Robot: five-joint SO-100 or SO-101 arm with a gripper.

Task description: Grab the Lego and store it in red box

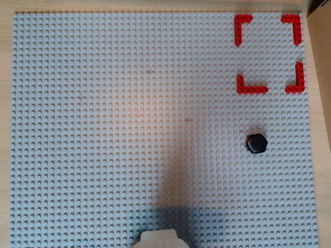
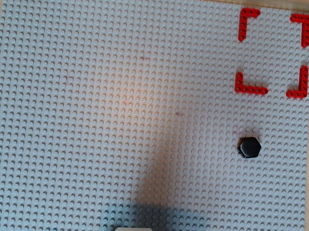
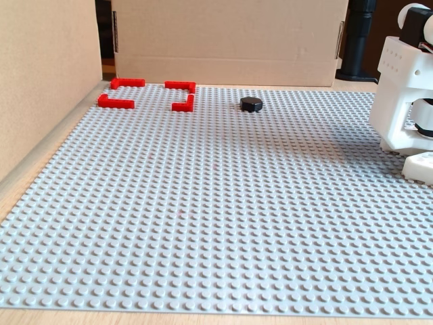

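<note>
The Lego (image 1: pixel 256 143), a small glossy black hexagonal piece, sits on the grey studded baseplate (image 1: pixel 103 129) at the right, a little below the red box. The red box (image 1: pixel 251 89) is a square outline of four red L-shaped corner pieces at the top right, with nothing inside. Both overhead views show the same: the Lego (image 2: pixel 249 147) and the red box (image 2: pixel 250 89). In the fixed view the Lego (image 3: pixel 251 104) lies at the back, right of the red box (image 3: pixel 181 86). Only a white part of the arm (image 1: pixel 159 241) shows at the bottom edge; the gripper is out of view.
The arm's white body (image 3: pixel 406 95) stands at the right edge of the fixed view. Cardboard walls (image 3: pixel 230 40) stand behind the baseplate and along its left side (image 3: pixel 40 81). The arm's shadow (image 1: pixel 176 206) falls on the plate's lower middle.
</note>
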